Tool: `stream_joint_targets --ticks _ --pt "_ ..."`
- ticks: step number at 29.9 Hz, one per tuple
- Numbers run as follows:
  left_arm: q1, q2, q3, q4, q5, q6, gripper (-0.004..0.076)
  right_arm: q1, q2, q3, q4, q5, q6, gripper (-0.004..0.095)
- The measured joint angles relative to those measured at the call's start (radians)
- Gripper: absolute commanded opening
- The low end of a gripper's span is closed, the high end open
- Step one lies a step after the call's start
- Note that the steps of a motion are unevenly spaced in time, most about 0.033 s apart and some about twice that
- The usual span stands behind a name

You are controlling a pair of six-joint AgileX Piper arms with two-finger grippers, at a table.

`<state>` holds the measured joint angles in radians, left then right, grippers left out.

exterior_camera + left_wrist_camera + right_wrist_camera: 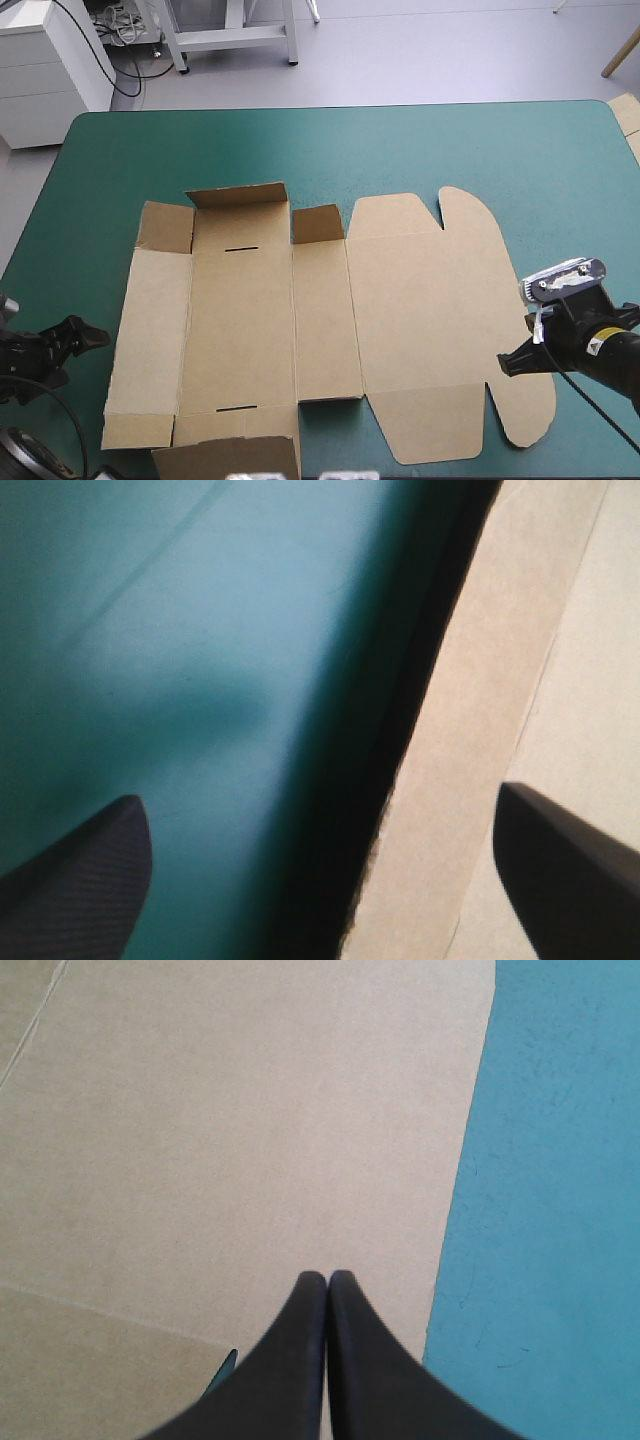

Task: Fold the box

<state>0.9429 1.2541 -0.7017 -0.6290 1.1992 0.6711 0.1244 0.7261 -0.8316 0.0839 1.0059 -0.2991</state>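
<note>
Flat brown cardboard box sheet (420, 300) lies mid teal-green surface (450, 150), reaching near edge. Far-left flaps and near flap stand up a bit; rest flat. Left gripper (320, 798) by near-left corner: black fingers (80, 880) wide apart, holding nothing, just beside box's left edge. Right gripper (327, 1280) over rounded lid flap, box's right side: fingers pressed together, holding nothing. Looks like start, walls not yet up. Good way: slip open fingers under left edge, lift slowly along crease, other gripper pins sheet against sliding.
</note>
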Motion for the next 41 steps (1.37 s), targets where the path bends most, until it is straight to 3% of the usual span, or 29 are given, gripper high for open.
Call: stream_joint_targets --ticks 21,31,41 --pt "-0.245 -0.005 0.116 -0.022 -0.092 0.216 0.0650 0.000 0.000 0.000 0.000 0.000 0.000 -0.0021" --pt "-0.346 -0.004 0.124 -0.026 -0.025 0.238 0.0477 0.000 0.000 0.000 0.002 0.000 0.000 -0.0021" --pt "-0.352 -0.004 0.124 -0.083 -0.010 0.284 0.0447 0.000 0.000 0.000 0.002 0.000 0.000 -0.0021"
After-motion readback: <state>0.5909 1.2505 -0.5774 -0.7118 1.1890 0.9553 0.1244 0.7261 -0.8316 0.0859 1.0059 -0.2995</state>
